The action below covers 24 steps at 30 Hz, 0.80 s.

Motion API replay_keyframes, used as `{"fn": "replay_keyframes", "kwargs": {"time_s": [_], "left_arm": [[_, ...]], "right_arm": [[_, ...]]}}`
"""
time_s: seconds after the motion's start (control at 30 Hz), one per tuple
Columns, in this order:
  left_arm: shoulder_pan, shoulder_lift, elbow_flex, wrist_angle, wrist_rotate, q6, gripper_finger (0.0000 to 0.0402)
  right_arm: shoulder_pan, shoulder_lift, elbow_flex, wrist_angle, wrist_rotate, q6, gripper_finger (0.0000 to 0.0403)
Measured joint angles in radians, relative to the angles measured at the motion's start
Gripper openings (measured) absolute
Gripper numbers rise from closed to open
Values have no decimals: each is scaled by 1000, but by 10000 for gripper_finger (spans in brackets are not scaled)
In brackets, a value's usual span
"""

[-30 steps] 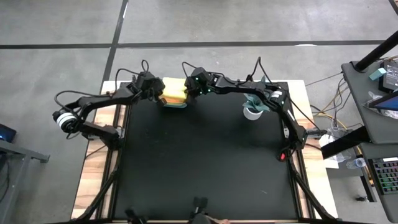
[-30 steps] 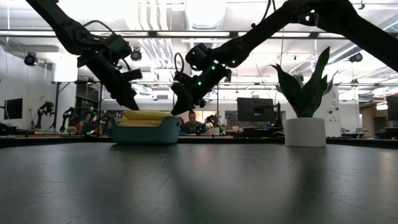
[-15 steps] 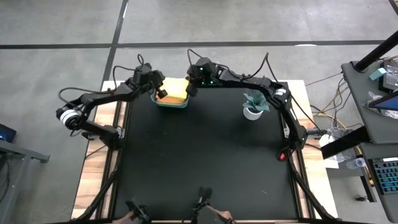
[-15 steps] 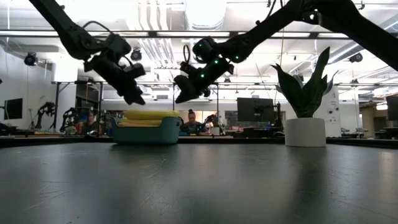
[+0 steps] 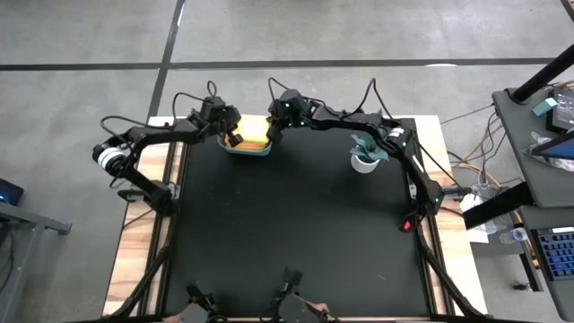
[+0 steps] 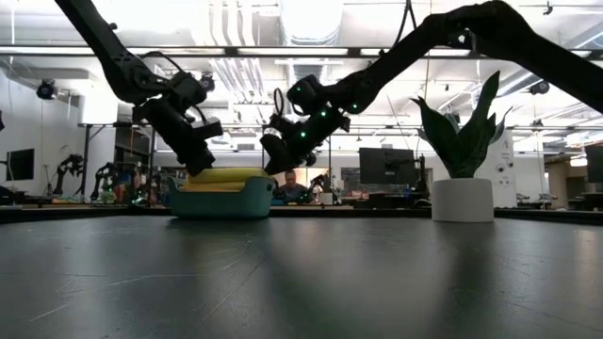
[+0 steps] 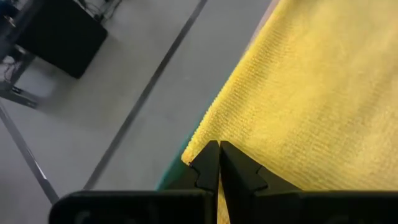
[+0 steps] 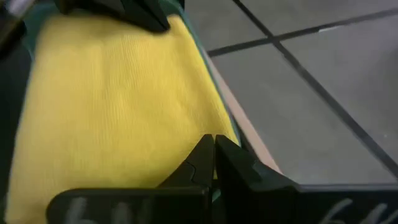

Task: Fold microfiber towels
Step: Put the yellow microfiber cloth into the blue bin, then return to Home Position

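Observation:
A yellow microfiber towel (image 5: pixel 255 136) lies on top of a stack in a teal bin (image 5: pixel 247 151) at the table's far edge. In the low view the towel (image 6: pixel 224 175) sits just above the bin's rim (image 6: pixel 221 202). My left gripper (image 6: pixel 200 171) is shut, its tips at the towel's left edge (image 7: pixel 205 134). My right gripper (image 6: pixel 272 168) is shut, slanting down over the bin's right rim (image 8: pixel 205 56), at the towel's right edge (image 8: pixel 186 124). An orange towel shows beneath the yellow one. My left gripper comes slanting down from the table's left, its shut fingertips (image 7: pixel 211 155) at the yellow towel's edge near a corner; I cannot tell whether they touch it. My right gripper's shut fingertips (image 8: pixel 205 149) stand at the towel's right edge above the bin's rim; contact cannot be told.
A small potted green plant (image 5: pixel 366 154) in a white pot (image 6: pixel 462 200) stands at the far right of the table. The black mat (image 5: pixel 287 233) spreads toward the near edge. People sit in the room beyond the table.
Both grippers first rose a little above the bin, then came back down to the yellow towel's two edges. Both stayed shut. The towel and bin have kept their place.

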Motion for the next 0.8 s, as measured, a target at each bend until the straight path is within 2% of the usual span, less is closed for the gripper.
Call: {"fn": "replay_keyframes", "kwargs": {"time_s": [0.4, 0.63, 0.8], "left_arm": [[0, -27, -3, -21, -3, -26, 0], [-22, -169, -7, -45, -4, -47, 0], [-102, -315, -24, -67, -4, -98, 0]], "right_arm": [[1, -3, 0, -37, 2, -13, 8], [14, -55, 0, -71, 11, -19, 8], [52, -113, -38, -78, 13, -40, 8]]}}
